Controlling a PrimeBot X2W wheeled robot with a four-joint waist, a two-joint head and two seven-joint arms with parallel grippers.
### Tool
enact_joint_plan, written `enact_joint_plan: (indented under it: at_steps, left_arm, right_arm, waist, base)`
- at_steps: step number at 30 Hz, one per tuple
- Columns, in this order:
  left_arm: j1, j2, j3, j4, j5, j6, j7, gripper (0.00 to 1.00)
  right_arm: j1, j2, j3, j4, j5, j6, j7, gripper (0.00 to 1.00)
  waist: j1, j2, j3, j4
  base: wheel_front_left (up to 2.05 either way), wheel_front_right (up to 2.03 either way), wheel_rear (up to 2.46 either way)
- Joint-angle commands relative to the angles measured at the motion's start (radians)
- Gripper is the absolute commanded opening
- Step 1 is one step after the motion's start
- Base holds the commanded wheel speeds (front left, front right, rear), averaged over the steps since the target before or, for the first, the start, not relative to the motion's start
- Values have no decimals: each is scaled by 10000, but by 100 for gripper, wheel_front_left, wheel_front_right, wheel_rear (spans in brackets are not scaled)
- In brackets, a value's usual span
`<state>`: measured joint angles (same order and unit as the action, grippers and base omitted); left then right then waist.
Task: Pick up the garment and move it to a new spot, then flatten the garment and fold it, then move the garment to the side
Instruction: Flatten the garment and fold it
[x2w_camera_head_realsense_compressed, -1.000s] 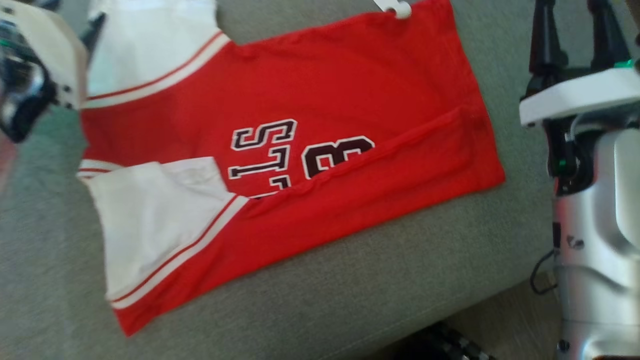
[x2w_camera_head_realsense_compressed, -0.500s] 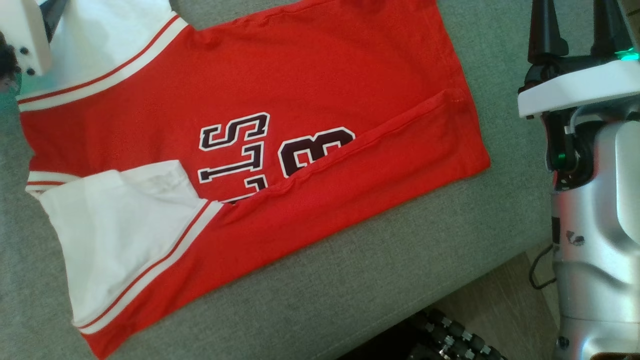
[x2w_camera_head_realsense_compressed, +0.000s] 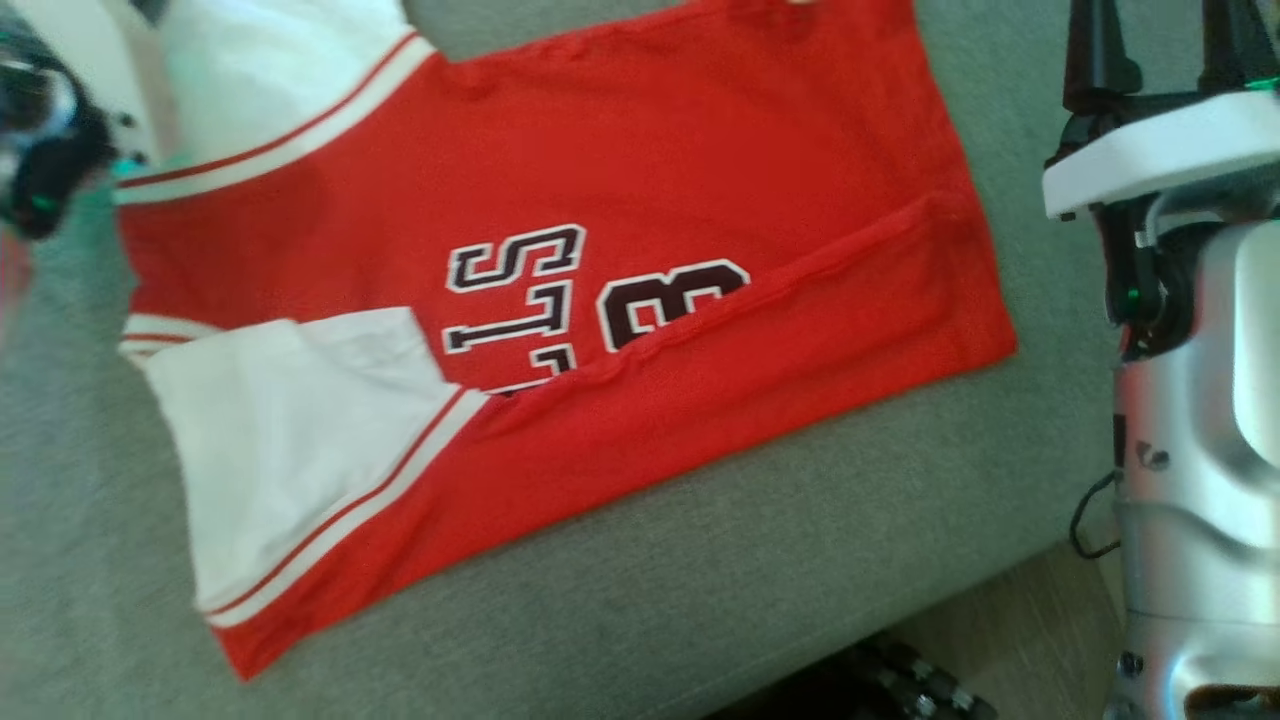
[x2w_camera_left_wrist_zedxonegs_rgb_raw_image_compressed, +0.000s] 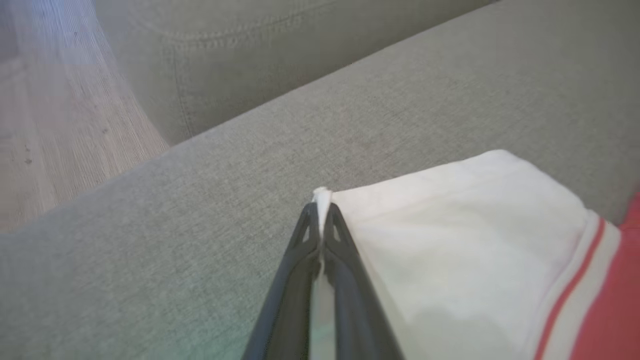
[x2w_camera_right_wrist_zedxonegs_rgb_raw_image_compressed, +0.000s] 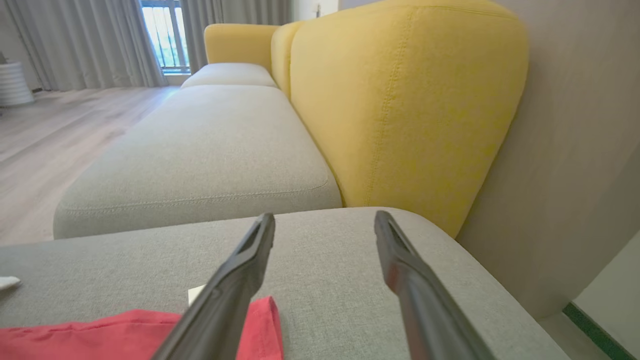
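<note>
Left gripper (x2w_camera_left_wrist_zedxonegs_rgb_raw_image_compressed: 321, 214) pinches white sleeve (x2w_camera_left_wrist_zedxonegs_rgb_raw_image_compressed: 450, 230) of red garment (x2w_camera_head_realsense_compressed: 650, 150).

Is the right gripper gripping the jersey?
No, the right gripper is open, with bare sofa showing in its gap.

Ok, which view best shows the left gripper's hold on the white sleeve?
The left wrist view: the left gripper is shut on a corner of the white sleeve, close up. The head view has that sleeve at its top left, the grip blurred. The right wrist view catches the red corner of the jersey.
</note>
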<state>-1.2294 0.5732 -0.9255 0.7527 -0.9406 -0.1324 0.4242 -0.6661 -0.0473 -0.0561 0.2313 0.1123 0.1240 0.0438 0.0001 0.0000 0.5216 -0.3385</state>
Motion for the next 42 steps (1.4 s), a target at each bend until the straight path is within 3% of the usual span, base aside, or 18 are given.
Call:
enact_joint_plan:
  at_steps: [1, 5, 14, 23, 33, 34, 35, 36, 42]
  left_arm:
    - [-374, 224, 262, -348, 99, 18, -270, 0]
    - [-307, -14, -70, -940, 305, 18, -1564, 0]
    - [134, -259, -770, -2347, 813, 26, -2966, 0]
    - [476, -407, -1034, -3845, 958, 222, -3078, 0]
    - [495, -163, -1055, -4615, 961, 387, -2940, 0]
    - [497, -144, -1054, -4640, 954, 391, -2937, 0]
    - [500, -122, -1053, -4653, 948, 391, -2936, 0]
    - [503, -97, -1048, -4654, 939, 397, -2934, 0]
    - [501, 24, -1045, -4462, 1014, 491, -3009, 0]
  right_arm:
    - [-217, -30, 114, -274, -145, 67, 94, 100]
    - [-435, -218, 233, 246, -652, 67, 663, 100]
    - [-945, -1678, 579, 2571, -618, 67, 2034, 100]
    - [-1773, -2329, 433, 4773, -383, 67, 2666, 100]
    - [-2544, -2482, 187, 6448, -772, 67, 2579, 100]
    - [-2603, -2458, 148, 6623, -753, 67, 2613, 89]
    - [-2646, -2422, 159, 6782, -763, 67, 2654, 24]
    - [-2685, -2387, 176, 6920, -777, 67, 2704, 0]
    - [-3007, -2300, -97, 7318, -679, 67, 2264, 0]
  waist:
    - [-1, 0, -289, 352]
    - [-1, 0, -656, 987]
    - [-1, 0, -1159, 2359]
    - [-1, 0, -1030, 3154]
    - [-1, 0, -656, 3361]
    - [-1, 0, -633, 3369]
    - [-1, 0, -617, 3369]
    - [-1, 0, -603, 3364]
    - [-1, 0, -665, 3309]
  base:
    - [0, 0, 0]
    - [0, 0, 0]
    - [0, 0, 0]
    - [0, 0, 0]
    - [0, 0, 0]
    - [0, 0, 0]
    - [0, 0, 0]
    - [0, 0, 0]
    - [0, 0, 0]
